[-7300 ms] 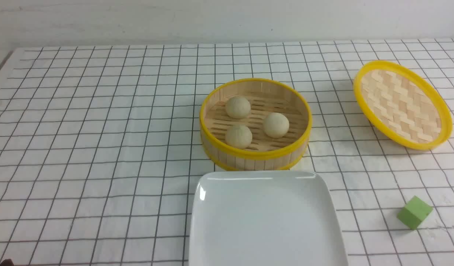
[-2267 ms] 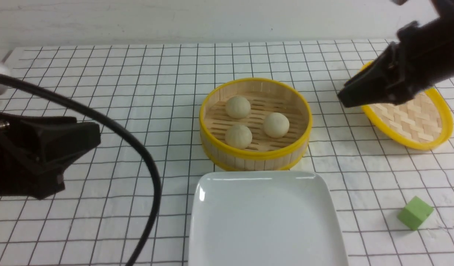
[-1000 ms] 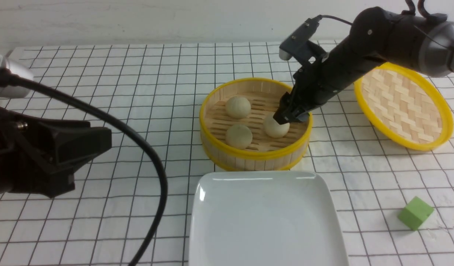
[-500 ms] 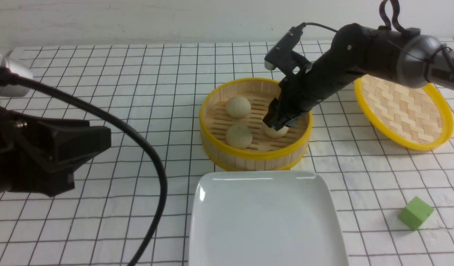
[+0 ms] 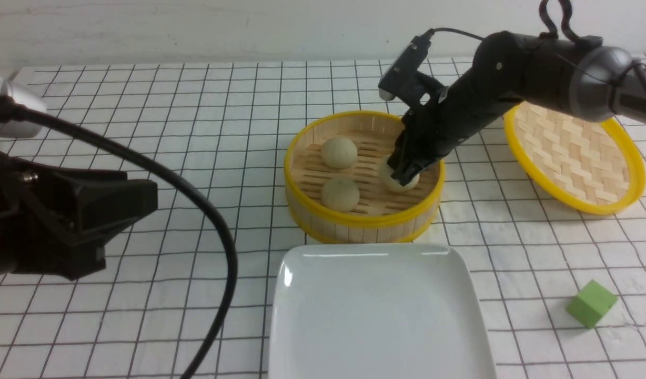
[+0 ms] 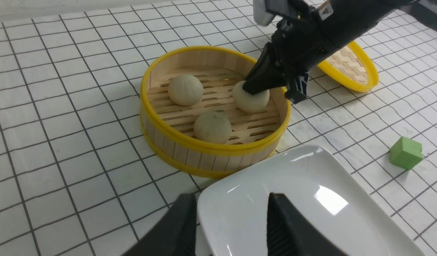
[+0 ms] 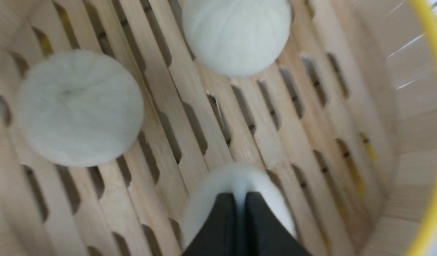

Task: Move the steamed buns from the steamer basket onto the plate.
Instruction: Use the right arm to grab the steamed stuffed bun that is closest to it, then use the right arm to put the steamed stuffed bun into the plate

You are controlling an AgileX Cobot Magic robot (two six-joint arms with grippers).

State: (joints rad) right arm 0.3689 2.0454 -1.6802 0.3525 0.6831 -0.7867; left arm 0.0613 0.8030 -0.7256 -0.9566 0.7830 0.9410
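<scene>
The right gripper (image 5: 404, 176) reaches down into the bamboo steamer basket (image 5: 362, 222) and is clenched on one steamed bun (image 5: 402, 187) beside the basket's right wall. Its black fingers (image 7: 224, 220) are pinched almost together, so the soft dough bulges around them; whether this bun touches the slatted floor cannot be told. A second bun (image 5: 339, 152) sits at the far left of the basket floor and a third bun (image 5: 340, 193) at the near left, both apart from the gripper. The basket stands mid-table on the checked tablecloth (image 5: 144, 131), just behind the white plate (image 5: 378, 316) at the near edge. The left gripper (image 6: 230, 199) hangs released, jaws apart and holding nothing, high over the table, well to the left of the plate. A woven lid (image 5: 573, 150) lies toward the right edge and a green cube (image 5: 591, 303) toward the near right corner
</scene>
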